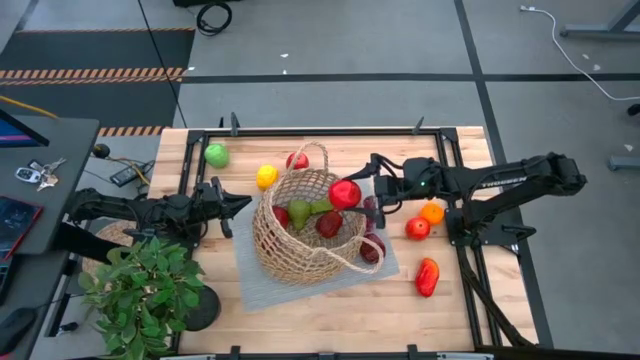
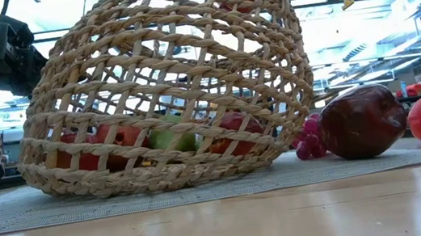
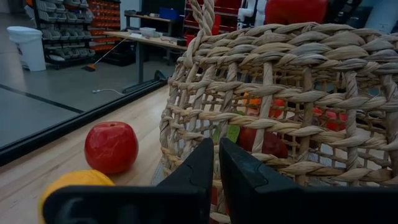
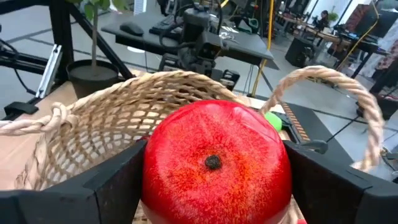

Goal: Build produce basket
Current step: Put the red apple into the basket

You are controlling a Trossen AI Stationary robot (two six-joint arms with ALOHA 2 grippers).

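wicker basket (image 1: 305,232) seated on grey mat (image 1: 262,284) at centre of wooden surface (image 1: 330,318), one looped handle upright on far rim. inside basket: green pear (image 1: 299,211) and dark red fruit (image 1: 329,224), with more red pieces seen through the weave.

right end effector (image 1: 349,193) above basket's right rim, fingers spread wide and clamped on red pomegranate (image 4: 216,163), held over the basket opening.

left end effector (image 3: 215,163) just left of basket, fingers closed together, empty, tips close to the wicker wall; contact cannot be confirmed.

outside basket: yellow lemon (image 1: 266,176) and red apple (image 1: 297,160) just beyond its far-left side; green apple (image 1: 216,154) further left of basket; dark red fruit (image 2: 362,121) and purple grapes (image 2: 308,143) against its right side on the mat; orange (image 1: 432,212), red tomato (image 1: 417,228) and red pepper (image 1: 427,277) well right of basket. potted plant (image 1: 140,290) left of basket at near edge.
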